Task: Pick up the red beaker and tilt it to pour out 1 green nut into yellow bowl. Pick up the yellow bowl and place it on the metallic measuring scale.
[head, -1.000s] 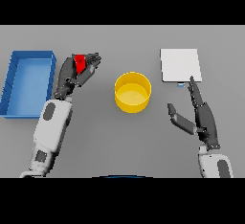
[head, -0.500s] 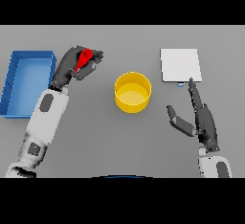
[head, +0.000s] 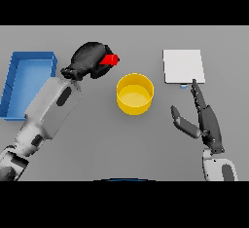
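The left hand (head: 89, 60) has its fingers curled round the red beaker (head: 109, 59), which lies tipped on its side, its long axis pointing right toward the yellow bowl (head: 134, 93). The bowl sits just right of and nearer than the beaker's mouth, not yet under it. No green nut shows. The right hand (head: 204, 120) hovers, fingers straight, near the metallic measuring scale (head: 183, 66). A blue bin (head: 26, 83) stands far left.

- The left hand (head: 90, 59) curls round the red beaker (head: 109, 59), at ten o'clock from the yellow bowl (head: 134, 93).
- The metallic measuring scale (head: 183, 66) lies at two o'clock from the bowl.
- The right hand (head: 204, 117), fingers straight, sits at four o'clock.
- A blue tray (head: 14, 71) lies at nine o'clock.
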### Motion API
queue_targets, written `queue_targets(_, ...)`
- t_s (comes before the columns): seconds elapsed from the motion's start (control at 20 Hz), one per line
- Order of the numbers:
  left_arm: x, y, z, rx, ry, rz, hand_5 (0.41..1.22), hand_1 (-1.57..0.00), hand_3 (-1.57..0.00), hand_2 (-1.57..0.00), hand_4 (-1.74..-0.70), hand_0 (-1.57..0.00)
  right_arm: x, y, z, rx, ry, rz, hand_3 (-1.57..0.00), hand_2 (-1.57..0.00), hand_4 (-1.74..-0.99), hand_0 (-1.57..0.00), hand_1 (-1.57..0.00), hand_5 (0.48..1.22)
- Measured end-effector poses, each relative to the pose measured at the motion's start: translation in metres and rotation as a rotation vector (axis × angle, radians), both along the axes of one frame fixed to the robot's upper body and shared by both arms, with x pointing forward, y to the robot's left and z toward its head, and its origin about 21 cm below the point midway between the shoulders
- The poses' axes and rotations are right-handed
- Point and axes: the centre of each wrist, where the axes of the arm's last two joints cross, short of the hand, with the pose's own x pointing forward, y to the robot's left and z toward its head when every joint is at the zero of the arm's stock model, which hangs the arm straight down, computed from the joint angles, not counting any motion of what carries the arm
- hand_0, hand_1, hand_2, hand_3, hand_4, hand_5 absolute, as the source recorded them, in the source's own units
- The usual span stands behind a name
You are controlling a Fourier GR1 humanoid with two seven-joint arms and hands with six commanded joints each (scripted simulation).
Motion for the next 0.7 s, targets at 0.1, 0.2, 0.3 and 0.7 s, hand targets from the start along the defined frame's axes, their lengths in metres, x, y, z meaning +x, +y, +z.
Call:
queue_targets(0.1, -0.001, -0.014, 0.0, 0.139, -0.016, -0.045, 1.197, -1.57, -1.57, -1.57, -1.74, -1.57, -0.002, 0.002, -0.001, 0.011, -0.003, 0.013, 0.0, 0.0, -1.187, 0.0, 0.0, 0.676)
queue_targets(0.2, 0.0, -0.024, -0.002, 0.276, -0.006, -0.076, 1.205, -1.57, -1.49, -1.57, -1.7, -1.57, 0.002, -0.001, 0.002, 0.004, 0.004, -0.012, 0.0, 0.0, -1.19, 0.0, 0.0, 0.675)
queue_targets(0.3, 0.003, -0.031, 0.002, 0.402, -0.031, -0.111, 1.211, -1.57, -1.38, -1.57, -1.71, -1.57, -0.001, 0.001, 0.003, 0.026, -0.008, 0.004, 0.0, 0.0, -1.195, 0.0, 0.0, 0.671)
queue_targets(0.7, 0.012, -0.063, 0.018, 0.756, -0.109, -0.325, 1.219, -1.57, -1.46, -1.57, -1.73, -1.57, -0.001, 0.004, -0.004, 0.062, 0.012, -0.019, 0.0, 0.0, -1.221, 0.0, 0.0, 0.61)
